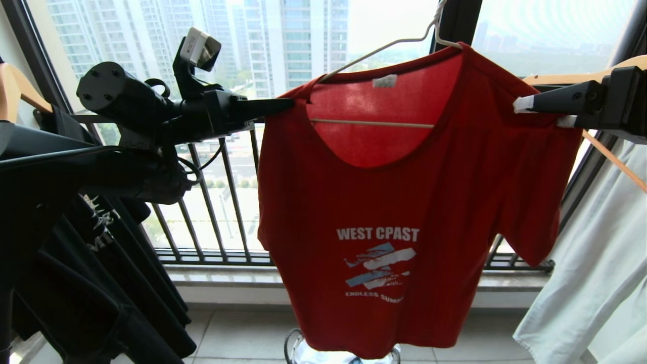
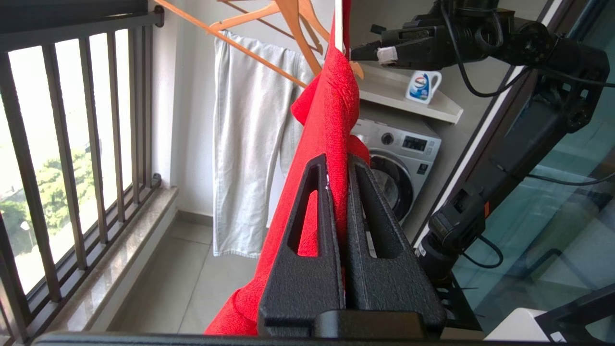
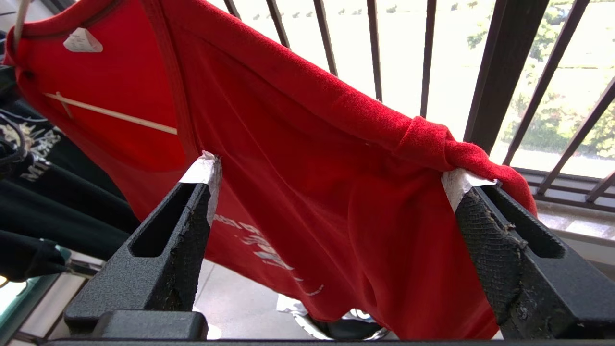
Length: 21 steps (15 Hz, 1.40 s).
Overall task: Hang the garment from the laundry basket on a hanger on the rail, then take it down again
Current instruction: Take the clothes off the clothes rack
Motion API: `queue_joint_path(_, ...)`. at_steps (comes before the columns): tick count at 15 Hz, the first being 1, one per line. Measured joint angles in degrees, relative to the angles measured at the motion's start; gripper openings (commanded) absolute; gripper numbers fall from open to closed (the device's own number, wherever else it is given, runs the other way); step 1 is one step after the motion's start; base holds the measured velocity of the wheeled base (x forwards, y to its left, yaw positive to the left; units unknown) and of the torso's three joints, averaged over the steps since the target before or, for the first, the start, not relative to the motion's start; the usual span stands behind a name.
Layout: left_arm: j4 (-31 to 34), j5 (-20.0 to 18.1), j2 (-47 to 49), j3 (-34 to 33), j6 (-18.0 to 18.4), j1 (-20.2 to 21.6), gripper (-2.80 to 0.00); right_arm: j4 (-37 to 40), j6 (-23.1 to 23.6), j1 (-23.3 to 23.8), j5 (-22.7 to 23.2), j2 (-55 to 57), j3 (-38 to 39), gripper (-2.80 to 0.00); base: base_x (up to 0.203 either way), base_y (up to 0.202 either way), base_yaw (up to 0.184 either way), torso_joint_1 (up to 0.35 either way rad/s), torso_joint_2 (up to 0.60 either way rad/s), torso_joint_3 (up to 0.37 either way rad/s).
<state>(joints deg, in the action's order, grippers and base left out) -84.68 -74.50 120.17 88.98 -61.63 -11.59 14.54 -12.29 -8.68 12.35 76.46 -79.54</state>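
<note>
In the head view the red T-shirt (image 1: 399, 202) hangs on the white wire hanger (image 1: 376, 123), spread from left to right. Its shoulder line is the long axis and runs between the two arms. The left gripper (image 1: 288, 105) touches the left shoulder; the right gripper (image 1: 523, 104) is at the right shoulder. The laundry basket (image 1: 298, 349) shows partly below the hem.

In the left wrist view the left gripper (image 2: 336, 168) is closed tight on a fold of the red cloth.

In the right wrist view the right gripper (image 3: 331, 178) stands wide open and clamps nothing; the bunched sleeve edge lies on one taped fingertip (image 3: 459, 185). The shirt lies just ahead of it, toward the far railing (image 3: 499, 72). I judge the next move depends on this shoulder.
</note>
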Motion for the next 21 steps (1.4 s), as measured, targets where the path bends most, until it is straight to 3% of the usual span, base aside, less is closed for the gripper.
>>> queue_joint_path(11, -0.1, 0.0, 0.9, -0.3, 0.0, 0.0, -2.80, -3.3, -0.5, 0.0, 4.9, -12.0, 11.4, 0.00, 0.000, 0.000, 0.000, 0.000, 0.00, 0.000)
queue_joint_path(12, -0.2, 0.0, 1.0, -0.3, 0.0, 0.0, -2.80, -3.4, -0.2, 0.0, 4.9, -12.4, 12.1, -2.80, 0.000, 0.000, 0.000, 0.000, 0.00, 0.000)
queue_joint_path(15, -0.2, 0.0, 1.3, -0.3, 0.0, 0.0, -2.80, -3.4, 0.0, 0.0, 5.0, -12.7, 12.9, -2.80, 0.000, 0.000, 0.000, 0.000, 0.00, 0.000)
queue_joint_path(16, -0.3, 0.0, 1.4, -0.3, 0.0, 0.0, -2.11, -3.3, 0.1, 0.0, 5.0, -12.8, 12.9, -2.80, 0.000, 0.000, 0.000, 0.000, 0.00, 0.000)
queue_joint_path(17, -0.3, 0.0, 1.4, -0.3, 0.0, 0.0, 0.00, -3.3, 0.1, 0.0, 5.0, -12.8, 12.9, -2.80, 0.000, 0.000, 0.000, 0.000, 0.00, 0.000)
queue_joint_path(21, -0.1, 0.0, 1.4, 0.0, 0.0, 0.0, 0.00, -3.3, 0.8, 0.0, 4.9, -12.8, 12.8, -2.80, 0.000, 0.000, 0.000, 0.000, 0.00, 0.000)
